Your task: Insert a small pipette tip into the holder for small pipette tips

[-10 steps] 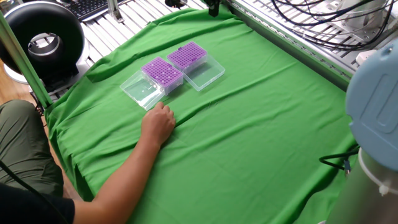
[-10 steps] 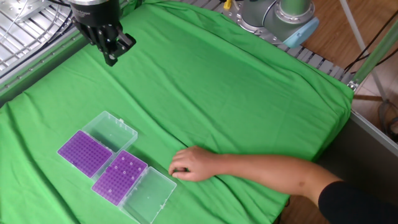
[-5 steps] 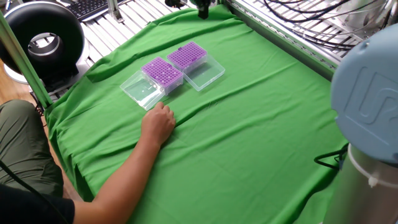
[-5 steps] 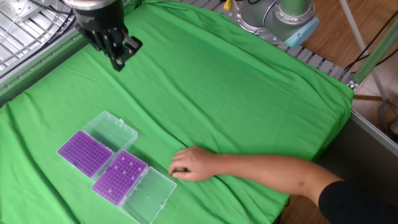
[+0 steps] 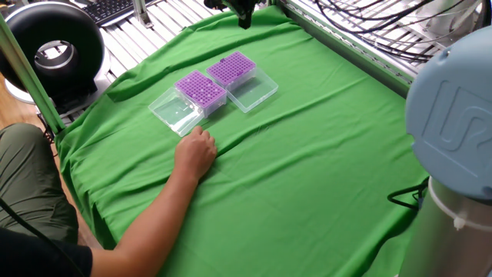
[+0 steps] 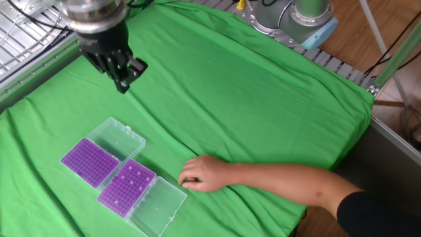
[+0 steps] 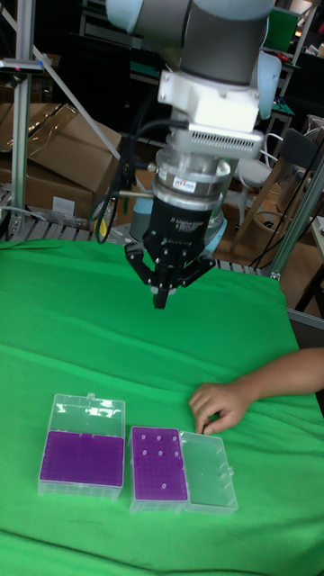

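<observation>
My gripper (image 7: pixel 160 301) hangs above the green cloth (image 6: pixel 250 99), fingers drawn together to a point with nothing visible between them; whether a tip sits there I cannot tell. Well apart from me lie 2 purple racks in clear boxes with lids laid open. The holder for small pipette tips (image 7: pixel 159 463), carrying a few pale tips in its grid, sits beside the other rack (image 7: pixel 82 457), their boxes side by side. A person's hand (image 6: pixel 200 174) rests on the cloth just beside the holder's open lid (image 6: pixel 158 207).
</observation>
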Controlling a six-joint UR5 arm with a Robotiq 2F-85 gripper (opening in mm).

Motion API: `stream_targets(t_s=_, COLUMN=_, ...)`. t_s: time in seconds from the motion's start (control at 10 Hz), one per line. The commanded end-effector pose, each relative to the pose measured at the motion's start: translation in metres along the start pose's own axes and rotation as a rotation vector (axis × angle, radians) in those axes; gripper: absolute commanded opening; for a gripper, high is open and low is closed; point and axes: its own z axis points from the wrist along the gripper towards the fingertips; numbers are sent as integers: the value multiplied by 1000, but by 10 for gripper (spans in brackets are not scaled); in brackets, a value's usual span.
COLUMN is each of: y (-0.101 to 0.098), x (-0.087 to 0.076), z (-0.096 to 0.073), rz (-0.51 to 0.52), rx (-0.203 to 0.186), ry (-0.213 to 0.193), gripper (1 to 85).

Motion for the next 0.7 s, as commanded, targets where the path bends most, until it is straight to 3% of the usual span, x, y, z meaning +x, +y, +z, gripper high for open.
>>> stream_targets(t_s=0.0, y=-3, x=1, z=14, rz=-13, rx=0, ry=1, gripper=10)
stream_targets(t_s=0.4, y=-14, x=34, z=11, rz=-31, rx=38, ry=129, gripper=43)
stream_targets(t_s=0.6, y=-7, x=42, z=10, rz=-75, rx=8, ry=162, gripper=310)
